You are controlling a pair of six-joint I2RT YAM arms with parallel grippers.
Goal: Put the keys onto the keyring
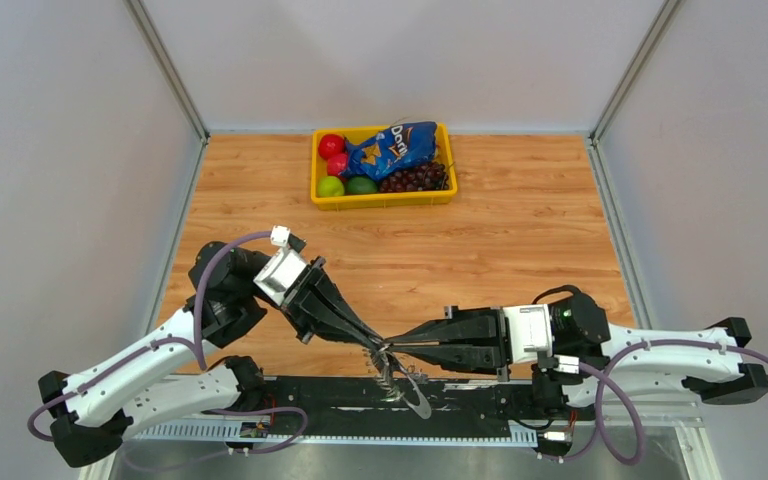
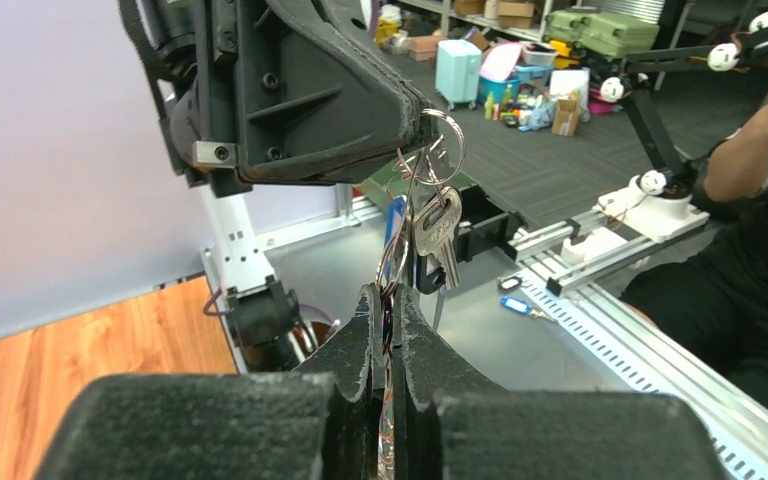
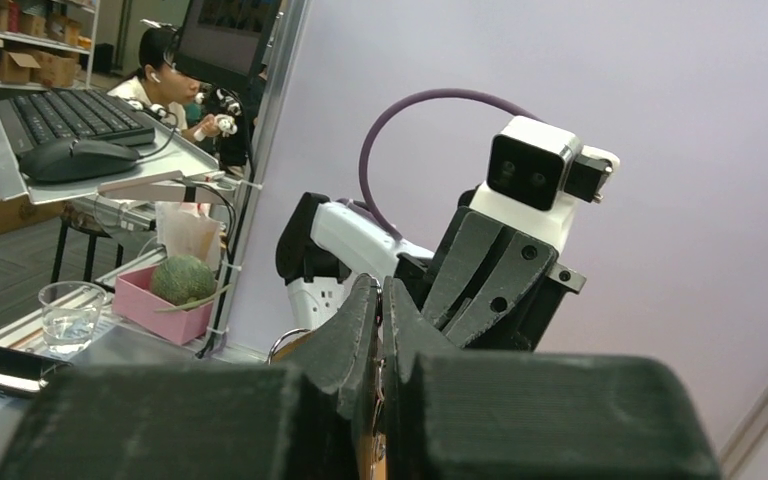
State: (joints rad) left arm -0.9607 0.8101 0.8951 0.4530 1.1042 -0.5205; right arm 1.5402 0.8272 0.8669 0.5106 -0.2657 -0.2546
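Your keys (image 2: 438, 225) dangle from a small ring (image 2: 447, 140) over the six o'clock edge of the counter (image 1: 520, 250), the keyring (image 1: 415, 395) looping just below. Your right hand (image 2: 418, 108), in from three o'clock, pinches that ring tight, presumably to steady it; your left hand (image 2: 385, 298), from ten o'clock, looks clamped on the keyring's band to thread it.

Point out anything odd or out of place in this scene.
Nothing spilled or damaged. One oddity: the small silvery metal keys hang on a round split ring pinched in the right fingers, with the silvery-grey keyring loop clamped in the left fingers, all in mid-air, seemingly over the black base rail, not the wooden tabletop.
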